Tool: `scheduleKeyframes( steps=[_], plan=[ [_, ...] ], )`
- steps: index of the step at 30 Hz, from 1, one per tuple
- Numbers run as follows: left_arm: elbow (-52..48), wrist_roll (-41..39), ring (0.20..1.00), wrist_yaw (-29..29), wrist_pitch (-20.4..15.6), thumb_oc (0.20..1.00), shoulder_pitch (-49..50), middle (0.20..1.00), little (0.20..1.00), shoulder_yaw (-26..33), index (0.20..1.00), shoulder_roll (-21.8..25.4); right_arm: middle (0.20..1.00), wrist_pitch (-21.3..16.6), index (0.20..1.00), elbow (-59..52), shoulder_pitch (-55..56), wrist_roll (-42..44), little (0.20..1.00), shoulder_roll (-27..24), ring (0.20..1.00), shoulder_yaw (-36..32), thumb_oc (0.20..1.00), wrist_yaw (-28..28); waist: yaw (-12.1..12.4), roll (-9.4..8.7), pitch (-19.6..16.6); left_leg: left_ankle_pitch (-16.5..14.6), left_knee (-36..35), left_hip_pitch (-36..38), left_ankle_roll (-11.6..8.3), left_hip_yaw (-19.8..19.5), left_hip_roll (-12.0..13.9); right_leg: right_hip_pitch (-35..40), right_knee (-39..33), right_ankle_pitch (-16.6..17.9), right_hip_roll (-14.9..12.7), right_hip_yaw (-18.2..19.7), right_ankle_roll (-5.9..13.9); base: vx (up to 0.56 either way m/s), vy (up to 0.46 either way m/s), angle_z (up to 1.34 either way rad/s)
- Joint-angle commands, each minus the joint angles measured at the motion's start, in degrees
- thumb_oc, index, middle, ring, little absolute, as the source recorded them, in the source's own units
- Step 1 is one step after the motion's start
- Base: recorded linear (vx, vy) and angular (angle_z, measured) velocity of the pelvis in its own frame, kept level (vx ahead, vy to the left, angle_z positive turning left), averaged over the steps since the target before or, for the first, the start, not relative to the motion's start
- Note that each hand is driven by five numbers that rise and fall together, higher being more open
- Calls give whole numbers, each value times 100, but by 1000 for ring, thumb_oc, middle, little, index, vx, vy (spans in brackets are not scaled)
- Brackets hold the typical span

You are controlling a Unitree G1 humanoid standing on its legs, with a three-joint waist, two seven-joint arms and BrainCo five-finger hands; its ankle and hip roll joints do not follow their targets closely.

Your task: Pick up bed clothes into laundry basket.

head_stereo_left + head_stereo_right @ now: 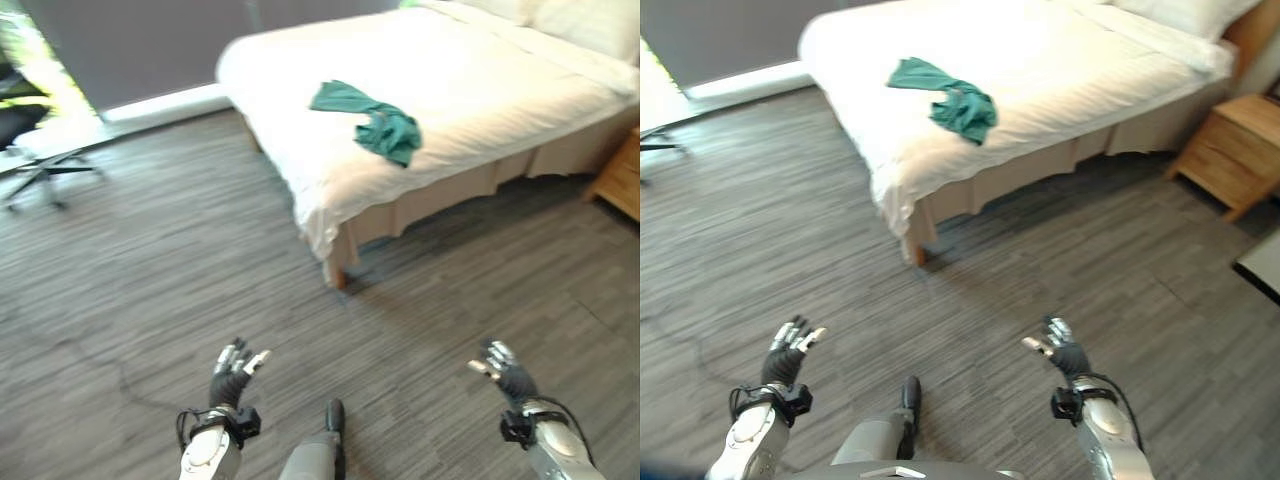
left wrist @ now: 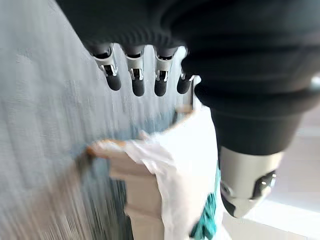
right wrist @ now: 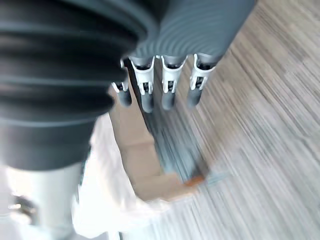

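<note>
From the left eye view you see a crumpled teal-green garment (image 1: 368, 121) lying on the white bed (image 1: 480, 90) near its foot corner, one part spread flat, the other bunched. Your left robot hand (image 1: 234, 372) and right robot hand (image 1: 503, 368) hang low over the grey wood-grain floor (image 1: 150, 270), well apart from the bed, fingers relaxed and holding nothing. The right eye view adds a wooden nightstand (image 1: 1230, 150) beside the bed. In both wrist views the fingers (image 2: 135, 75) point out straight.
</note>
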Motion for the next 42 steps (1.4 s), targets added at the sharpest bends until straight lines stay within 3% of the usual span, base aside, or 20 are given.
scheduleKeyframes(
  steps=[1, 4, 7, 9, 11, 13, 16, 17, 20, 22, 25, 27, 28, 29, 31, 32, 36, 38, 40, 42],
  plan=[
    [-574, -99, 1000, -45, -374, 1000, -135, 1000, 1000, -29, 1000, -124, 1000, -209, 1000, -398, -273, -220, 1000, -206, 1000, -391, 1000, 69, -29, 327, 46, 562, -851, 55, -1119, 285, 1114, -487, -377, 313, 487, -127, -179, 477, 375, -31],
    [-561, -89, 1000, -38, -351, 1000, -211, 1000, 1000, -106, 1000, -41, 1000, -214, 1000, -448, -350, -429, 1000, -82, 1000, -377, 1000, -12, -40, 269, -109, 255, -624, 164, -791, 525, 863, -761, 405, 503, -57, -93, 116, 399, 373, -65],
    [-581, -60, 1000, 117, -339, 1000, -223, 1000, 1000, -32, 1000, 126, 1000, -271, 1000, -423, -580, -36, 1000, 221, 1000, -260, 1000, -44, -61, 359, 9, 67, -872, 565, -522, 865, 819, -1717, 2040, 1311, -337, -133, 227, 223, 349, -42],
    [-599, 11, 1000, 171, -301, 1000, -150, 1000, 1000, 116, 1000, 209, 1000, -271, 1000, -362, -596, 41, 1000, 317, 1000, -256, 1000, -99, -73, 409, 76, -96, -1056, 918, -409, 1109, 786, -2057, 2661, 1712, -692, -574, 223, 261, 349, -28],
    [-605, 49, 1000, 173, -253, 1000, -38, 1000, 1000, 208, 1000, 236, 1000, -223, 1000, -328, -560, 105, 1000, 413, 1000, -253, 1000, -137, -156, 413, 140, -251, -1228, 1278, -371, 1264, 727, -2337, 2841, 1677, -933, -921, 217, 312, 261, 1],
    [-603, 45, 1000, 131, -244, 1000, 48, 1000, 1000, 257, 1000, 232, 1000, -177, 1000, -315, -503, 90, 1000, 416, 1000, -333, 1000, -141, -278, 446, 222, -375, -1256, 1474, -374, 1229, 706, -2724, 2693, 1484, -694, -896, 179, 295, 148, -20],
    [-551, 37, 1000, 70, -238, 1000, 118, 1000, 1000, 240, 1000, 196, 1000, -200, 1000, -309, -393, 130, 1000, 398, 1000, -468, 1000, -198, -445, 440, 313, -564, -1284, 1711, -428, 1094, 649, -3079, 1747, 1349, -295, -730, 165, 340, 26, 19],
    [-491, 61, 1000, 38, -218, 1000, 149, 1000, 1000, 216, 1000, 160, 1000, -197, 1000, -311, -335, 166, 1000, 405, 1000, -504, 1000, -227, -539, 401, 334, -695, -1350, 1923, -481, 1001, 605, -3209, 881, 1515, -85, -648, 236, 328, -28, 57],
    [-455, 136, 1000, -26, -225, 1000, 160, 1000, 1000, 220, 1000, 149, 1000, -206, 1000, -288, -339, 181, 1000, 385, 1000, -430, 1000, -196, -606, 322, 287, -870, -1392, 2119, -550, 905, 554, -3367, 69, 1877, 50, -761, 340, 417, -83, 45],
    [-437, 131, 1000, -34, -262, 1000, 226, 1000, 1000, 212, 1000, 87, 1000, -205, 1000, -300, -328, 140, 1000, 324, 1000, -348, 1000, -109, -587, 312, 264, -979, -1383, 2269, -558, 811, 539, -3283, 125, 1846, 105, -703, 296, 372, -149, 51],
    [-406, -172, 1000, 29, -286, 1000, 250, 1000, 1000, 211, 1000, -145, 1000, -189, 1000, -311, -610, 123, 1000, 79, 1000, -310, 1000, -88, -491, 427, 88, -1160, -931, 2278, -643, 574, 748, -3081, 423, 1548, 139, -777, 81, 359, -228, 21],
    [-407, -204, 1000, -2, -279, 1000, 226, 1000, 1000, 174, 1000, -154, 1000, -214, 1000, -315, -703, 116, 1000, -68, 1000, -347, 1000, -159, -446, 436, 62, -1055, -478, 2114, -728, 466, 859, -2896, 296, 1468, 216, -846, -27, 262, -299, 38],
    [-415, -372, 1000, 39, -301, 1000, 129, 1000, 1000, 82, 1000, -146, 1000, -286, 1000, -340, -932, 155, 1000, -368, 1000, -453, 1000, -274, -319, 326, 177, -602, 938, 1471, -938, 345, 930, -2469, 86, 1307, 286, -991, -240, 238, -358, 26],
    [-415, -372, 1000, 40, -301, 1000, 122, 1000, 1000, 82, 1000, -145, 1000, -287, 1000, -338, -939, 156, 1000, -367, 1000, -455, 1000, -273, -337, 313, 167, -581, 950, 1431, -933, 327, 912, -2488, 75, 1327, 267, -1006, -241, 210, -374, 30],
    [-417, -448, 1000, 26, -295, 1000, 110, 1000, 1000, 58, 1000, -163, 1000, -323, 1000, -426, -1013, 104, 1000, -553, 1000, -527, 1000, -322, -209, 231, 278, -345, 1740, 1077, -995, 147, 919, -2226, -51, 1176, 354, -1044, -398, 125, -211, 41],
    [-416, -453, 1000, 38, -284, 1000, 107, 1000, 1000, 37, 1000, -171, 1000, -330, 1000, -434, -1057, 102, 1000, -600, 1000, -550, 1000, -362, -166, 166, 299, -284, 1754, 917, -954, 90, 866, -2137, -124, 1149, 337, -1032, -410, 156, -167, 20],
    [-552, -310, 1000, 109, -262, 1000, 92, 1000, 1000, 91, 1000, -88, 1000, -333, 1000, -498, -1031, 202, 1000, -482, 1000, -590, 1000, -378, -51, 101, 325, -635, 1005, 341, -803, 90, 713, -1810, -270, 1016, 283, -938, -295, 223, -55, -7],
    [-687, -54, 1000, 168, -362, 1000, 12, 1000, 1000, 240, 1000, 95, 1000, -332, 1000, -487, -953, 88, 1000, -440, 1000, -483, 1000, -280, 7, 237, 291, -326, -84, 373, -841, -56, 668, -1687, -318, 959, 405, -772, -247, 278, 76, -40],
    [-889, 234, 1000, 239, -494, 1000, -123, 1000, 1000, 455, 1000, 338, 1000, -321, 1000, -454, -905, -125, 1000, -457, 1000, -353, 1000, -175, 6, 303, 259, -305, -251, 452, -834, -352, 469, -1642, -286, 905, 455, -583, -241, 203, 83, -63],
    [-1007, 423, 1000, 253, -575, 1000, -285, 1000, 1000, 687, 1000, 547, 1000, -287, 1000, -464, -869, -158, 1000, -422, 1000, -320, 1000, -72, -90, 369, 213, -323, -448, 654, -837, -346, 483, -1639, -242, 907, 501, -456, -268, 160, 96, -88]
  ],
)
